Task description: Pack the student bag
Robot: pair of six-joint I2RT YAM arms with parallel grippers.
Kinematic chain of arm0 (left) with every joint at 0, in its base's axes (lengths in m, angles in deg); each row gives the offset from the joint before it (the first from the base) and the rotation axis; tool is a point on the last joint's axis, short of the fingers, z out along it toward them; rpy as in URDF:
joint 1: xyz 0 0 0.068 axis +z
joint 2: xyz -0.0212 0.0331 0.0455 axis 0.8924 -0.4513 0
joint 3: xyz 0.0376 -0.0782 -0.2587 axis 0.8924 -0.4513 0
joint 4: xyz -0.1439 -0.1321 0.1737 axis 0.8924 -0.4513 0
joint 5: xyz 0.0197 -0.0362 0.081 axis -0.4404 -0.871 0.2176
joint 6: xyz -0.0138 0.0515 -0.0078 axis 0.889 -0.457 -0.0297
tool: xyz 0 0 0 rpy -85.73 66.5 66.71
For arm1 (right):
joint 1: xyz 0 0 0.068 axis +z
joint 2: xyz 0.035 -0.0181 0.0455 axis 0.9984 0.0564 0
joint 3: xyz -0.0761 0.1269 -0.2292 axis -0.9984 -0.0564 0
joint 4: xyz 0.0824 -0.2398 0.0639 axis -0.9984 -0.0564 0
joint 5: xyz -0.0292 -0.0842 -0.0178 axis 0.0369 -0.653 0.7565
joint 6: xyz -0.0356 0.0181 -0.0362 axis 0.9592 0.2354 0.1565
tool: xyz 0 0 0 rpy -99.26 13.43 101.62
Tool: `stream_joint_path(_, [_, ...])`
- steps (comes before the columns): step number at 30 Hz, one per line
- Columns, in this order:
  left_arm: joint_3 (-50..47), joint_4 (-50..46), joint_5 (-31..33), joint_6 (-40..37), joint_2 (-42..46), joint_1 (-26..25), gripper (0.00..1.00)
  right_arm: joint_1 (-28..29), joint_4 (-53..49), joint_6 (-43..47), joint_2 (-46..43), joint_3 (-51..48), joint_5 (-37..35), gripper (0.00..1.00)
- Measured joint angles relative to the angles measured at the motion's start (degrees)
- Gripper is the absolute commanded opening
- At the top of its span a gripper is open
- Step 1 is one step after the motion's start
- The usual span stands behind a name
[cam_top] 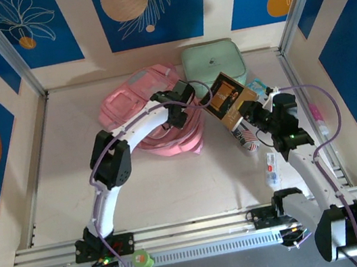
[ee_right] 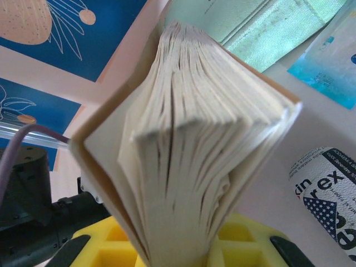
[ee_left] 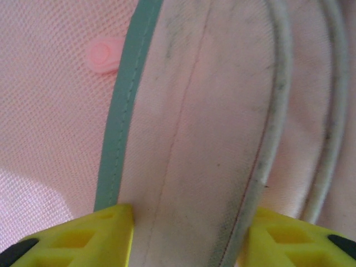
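Fabric from the student bag (ee_left: 222,122) lies between your left fingers (ee_left: 105,231), which stand roughly half apart. The pale pink panel spans the whole gap from one yellow tip to the other. You cannot tell from the wrist view whether the tips are pressing it or only straddling it. A teal trim strip (ee_left: 119,111) runs away from the left-hand tip, and a grubby white piping cord (ee_left: 272,111) runs away from the right-hand one. A pink snap (ee_left: 103,55) sits on the mesh beyond the teal strip. From above, the bag lies crumpled on the surface (cam_top: 174,189), directly under the left fingers and spreading out to their left.

Your right fingers (ee_right: 245,242) are closed on a book (ee_right: 200,139), gripping it by one end so its pages fan out away from the tips. From above, its brown patterned cover reaches from those fingers toward the bag, with the far corner close to the left fingers. A mint-green zip case (cam_top: 214,66) lies just beyond the book. A can with a stars-and-stripes label (ee_right: 328,200) lies on the surface just beside the right fingers. A blue-and-white packet (ee_right: 334,67) lies farther out on the same side.
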Motion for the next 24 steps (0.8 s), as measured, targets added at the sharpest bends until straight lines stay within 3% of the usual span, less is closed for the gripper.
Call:
stream_joint_path(6, [1.8,-1.9,0.9,1.6,-0.6,-0.3,0.38,0.0,0.3,-0.2,0.0,0.0,0.4,0.14])
stream_joint_path(12, [2.8,-3.2,0.9,3.7,-1.1,-0.4,0.18,0.0,-0.2,-0.1,-0.6,-0.4,0.1,0.14])
stream_joint_path(15, [2.8,-3.4,0.9,4.2,-1.0,-0.4,0.02,0.0,-0.9,0.1,-1.7,-0.4,-0.1,0.14])
stream_joint_path(24, [-4.3,0.8,-0.9,7.0,9.3,-0.2,0.00,-0.1,-2.4,0.6,-6.1,-3.4,-3.1,0.15])
